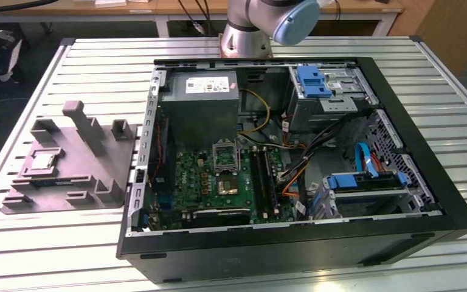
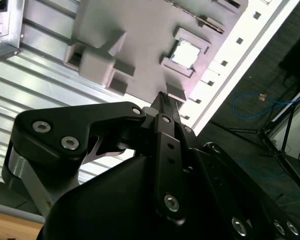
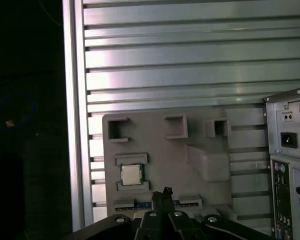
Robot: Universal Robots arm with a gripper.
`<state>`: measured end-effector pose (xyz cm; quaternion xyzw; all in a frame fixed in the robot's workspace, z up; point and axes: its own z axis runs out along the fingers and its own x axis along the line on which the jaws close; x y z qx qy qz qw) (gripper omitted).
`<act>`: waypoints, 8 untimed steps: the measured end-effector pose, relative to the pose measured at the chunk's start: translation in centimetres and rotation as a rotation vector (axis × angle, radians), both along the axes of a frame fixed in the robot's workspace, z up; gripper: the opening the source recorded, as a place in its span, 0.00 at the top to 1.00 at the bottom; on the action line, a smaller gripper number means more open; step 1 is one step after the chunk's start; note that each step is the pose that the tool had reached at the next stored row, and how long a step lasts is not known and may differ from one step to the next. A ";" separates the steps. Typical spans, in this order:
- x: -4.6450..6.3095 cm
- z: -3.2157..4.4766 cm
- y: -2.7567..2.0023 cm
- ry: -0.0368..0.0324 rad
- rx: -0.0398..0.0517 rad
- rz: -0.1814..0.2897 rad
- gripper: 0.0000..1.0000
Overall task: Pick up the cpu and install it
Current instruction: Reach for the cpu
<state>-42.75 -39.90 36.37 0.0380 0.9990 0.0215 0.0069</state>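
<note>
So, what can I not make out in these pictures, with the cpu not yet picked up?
Exterior view: the arm is cut off by the top edge.
Exterior view: the socket is too small to tell if it is empty.
First wrist view: the gripper hides the near edge of the fixture.
Both wrist views: the gripper's height above the cpu cannot be judged.

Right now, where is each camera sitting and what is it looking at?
Exterior view: off the arm, above, looking down on the slatted table, the open computer case and the grey fixture; part of the arm shows.
First wrist view: on the arm, looking past the shut gripper at the cpu lying in the grey fixture.
Second wrist view: on the arm, looking along the gripper at the same cpu.
Shared: all three show the cpu in the grey fixture.
</note>
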 end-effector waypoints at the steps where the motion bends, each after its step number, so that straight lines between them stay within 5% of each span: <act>1: -0.4 0.00 0.00 0.0001 -0.0001 0.000 0.89; 4: -1.8 -0.03 0.00 -0.0001 0.0001 0.000 0.89; 8: -2.1 -0.02 0.00 0.0001 0.0000 0.000 0.89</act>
